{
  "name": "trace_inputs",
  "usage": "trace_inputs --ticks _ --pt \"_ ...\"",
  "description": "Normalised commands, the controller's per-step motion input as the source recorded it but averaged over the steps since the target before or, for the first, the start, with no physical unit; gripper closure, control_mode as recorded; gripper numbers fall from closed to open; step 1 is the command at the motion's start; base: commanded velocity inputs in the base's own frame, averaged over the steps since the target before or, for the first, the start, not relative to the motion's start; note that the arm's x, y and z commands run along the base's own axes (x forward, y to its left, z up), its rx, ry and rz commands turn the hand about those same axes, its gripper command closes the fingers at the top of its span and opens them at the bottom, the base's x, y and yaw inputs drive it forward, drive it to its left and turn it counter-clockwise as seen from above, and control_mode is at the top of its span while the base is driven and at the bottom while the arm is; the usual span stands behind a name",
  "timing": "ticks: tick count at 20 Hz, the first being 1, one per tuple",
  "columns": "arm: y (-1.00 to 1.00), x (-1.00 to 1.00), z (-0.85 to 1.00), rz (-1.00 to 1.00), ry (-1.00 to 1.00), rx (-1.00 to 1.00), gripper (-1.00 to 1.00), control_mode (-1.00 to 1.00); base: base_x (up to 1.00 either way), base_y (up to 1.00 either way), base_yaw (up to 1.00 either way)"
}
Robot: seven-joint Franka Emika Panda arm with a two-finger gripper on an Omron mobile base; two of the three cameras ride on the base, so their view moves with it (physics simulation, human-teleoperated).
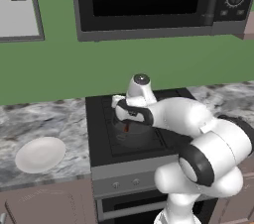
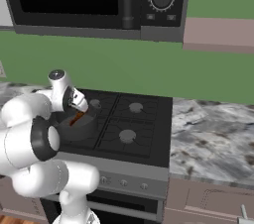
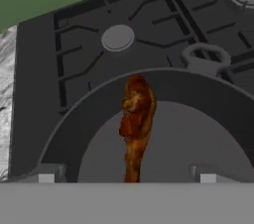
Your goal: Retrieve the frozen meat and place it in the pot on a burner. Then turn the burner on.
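Note:
The pot (image 1: 133, 138) (image 2: 83, 129), round and dark grey, sits on the stove's front left burner. My gripper (image 1: 126, 123) (image 2: 74, 113) hangs just above it, pointing down into it. In the hand view the frozen meat (image 3: 135, 119), a reddish-brown glazed drumstick, lies lengthwise over the pot's wall (image 3: 84, 109) and floor. My gripper (image 3: 127, 178) is open: the fingertips (image 3: 47, 177) stand wide apart on either side of the meat without touching it. The meat (image 1: 126, 128) (image 2: 76, 119) shows as a small orange streak under the hand. Whether it rests on the pot's floor I cannot tell.
A white plate (image 1: 40, 153) lies on the marble counter left of the stove. A black microwave (image 1: 149, 0) hangs above. Small knobs (image 1: 125, 183) (image 2: 124, 184) line the stove's front panel. Other burners (image 2: 128, 136) are bare, and marble counter (image 2: 213, 134) extends to the right.

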Motion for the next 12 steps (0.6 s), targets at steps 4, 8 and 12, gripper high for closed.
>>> trace_inputs --ticks 4,8,12 --pt "0.01 -0.64 0.97 0.00 -0.22 -0.02 -1.00 -1.00 0.00 0.00 0.00" --pt "0.00 -0.95 0.69 0.00 -0.13 -0.10 -1.00 -1.00 0.00 0.00 0.00" --pt "0.00 -1.00 0.39 0.00 -0.12 -0.09 -1.00 -1.00 0.00 0.00 0.00"
